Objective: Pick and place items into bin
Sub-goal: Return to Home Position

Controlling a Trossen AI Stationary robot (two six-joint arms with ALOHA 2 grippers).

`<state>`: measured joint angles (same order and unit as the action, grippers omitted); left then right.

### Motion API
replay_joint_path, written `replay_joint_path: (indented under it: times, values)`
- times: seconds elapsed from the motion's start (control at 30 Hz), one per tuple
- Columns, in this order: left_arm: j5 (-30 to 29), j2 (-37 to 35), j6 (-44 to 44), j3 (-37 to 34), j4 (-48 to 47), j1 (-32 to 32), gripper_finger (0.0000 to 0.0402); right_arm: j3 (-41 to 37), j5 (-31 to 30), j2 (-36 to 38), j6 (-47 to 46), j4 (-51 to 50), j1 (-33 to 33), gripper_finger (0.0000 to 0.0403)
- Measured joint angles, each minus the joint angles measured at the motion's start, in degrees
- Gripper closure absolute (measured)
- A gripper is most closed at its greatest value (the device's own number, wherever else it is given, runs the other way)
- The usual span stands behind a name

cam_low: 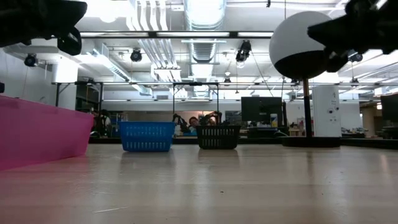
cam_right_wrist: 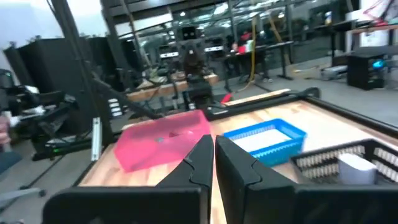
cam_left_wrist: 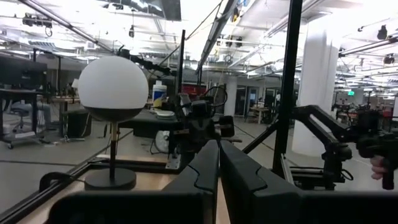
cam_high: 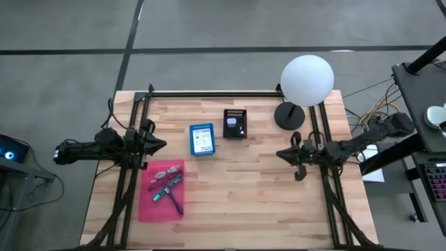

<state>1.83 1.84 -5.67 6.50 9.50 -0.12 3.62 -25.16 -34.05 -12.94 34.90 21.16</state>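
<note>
Three bins sit on the wooden table (cam_high: pixel 265 202). In the high view, the pink bin (cam_high: pixel 150 206) at lower left holds teal, magenta and pale items (cam_high: pixel 167 183), the blue bin (cam_high: pixel 191 141) at centre holds a flat white packet (cam_high: pixel 203 141), and the dark bin (cam_high: pixel 225 124) beside it holds a small pale piece (cam_high: pixel 232 121). Left gripper (cam_high: pixel 160 145) hovers at mid-left just past the pink bin, right gripper (cam_high: pixel 281 154) at mid-right, each with fingers pressed together and grasping nothing; the ball lamp (cam_high: pixel 306 80) stands at upper right.
</note>
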Motion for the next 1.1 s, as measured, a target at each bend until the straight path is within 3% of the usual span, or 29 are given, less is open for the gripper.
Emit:
replay_joint_path:
  times: [0.1,0.17,0.37,0.43,0.73,0.97,1.1]
  values:
    - [0.0,0.0,0.0,0.0,-1.9,0.0,0.0401,-2.3,-3.4,9.2,-0.1,-4.5,1.7,0.0394]
    - [0.0,-0.2,-0.7,-0.1,-3.5,0.0,0.0401,-3.1,-2.5,14.9,-0.4,-5.4,2.4,0.0394]
    - [0.0,-0.1,-3.0,-0.2,-5.9,0.0,0.0401,-3.1,14.4,27.6,-0.1,-6.3,2.6,0.0394]
    - [0.0,-0.2,-3.0,-0.2,-5.9,0.0,0.0401,-3.1,16.0,29.6,-0.4,-7.0,2.6,0.0394]
    - [-0.1,-0.1,-2.8,-0.2,-5.8,0.0,0.0401,-3.1,7.4,29.8,3.1,-11.9,-2.8,0.0394]
    - [-0.1,-0.1,-2.7,-0.2,-5.8,0.0,0.0401,-3.1,14.9,29.5,-2.2,-12.1,-12.0,0.0394]
    - [0.9,-0.2,-2.9,-0.2,-6.0,0.0,0.0401,-3.1,17.4,29.5,-0.2,-16.0,-15.2,0.0394]
